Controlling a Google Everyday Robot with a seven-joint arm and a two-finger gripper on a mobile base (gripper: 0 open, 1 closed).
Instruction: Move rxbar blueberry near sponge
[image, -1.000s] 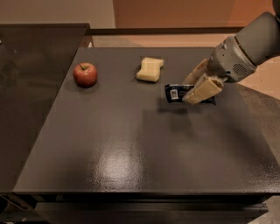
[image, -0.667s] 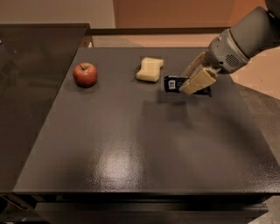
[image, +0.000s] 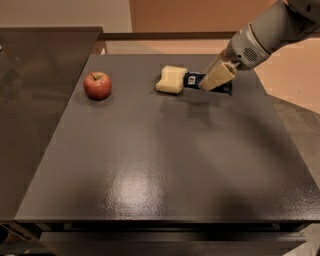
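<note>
Dark tabletop (image: 165, 165), rxbar blueberry (image: 192, 79) in the hand (image: 216, 80), just beside sponge (image: 171, 80).

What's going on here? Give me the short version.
The robot's single arm reaches in from the right, and its gripper holds the rxbar blueberry at the far side of the table. The bar's white-patched end sits right beside the sponge, on its right; whether they touch is unclear. A red apple stands apart, left of the sponge.

No print can be read on the rxbar blueberry (image: 191, 79) gripped by the pincer (image: 213, 82).
</note>
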